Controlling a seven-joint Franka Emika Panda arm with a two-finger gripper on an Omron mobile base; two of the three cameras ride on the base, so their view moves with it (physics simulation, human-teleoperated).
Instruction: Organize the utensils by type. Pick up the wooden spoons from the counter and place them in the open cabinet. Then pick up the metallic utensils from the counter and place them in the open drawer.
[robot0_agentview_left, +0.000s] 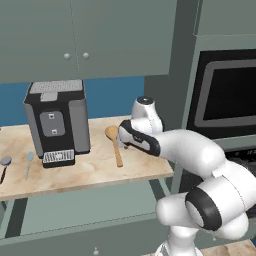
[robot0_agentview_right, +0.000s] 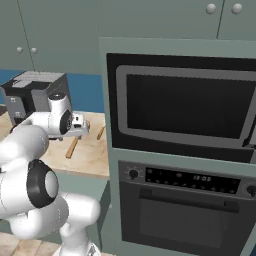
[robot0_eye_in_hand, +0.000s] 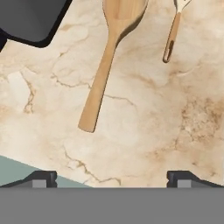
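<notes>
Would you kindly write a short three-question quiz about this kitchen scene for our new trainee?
1. True or false: the gripper holds the large wooden spoon.
2. Which lies nearer the coffee machine in the hand view: A) the large wooden spoon, B) the small wooden spoon?
3. What surface do both spoons rest on?

Key: 1. False; it is open above the spoon's handle. 2. A. 3. The counter.
</notes>
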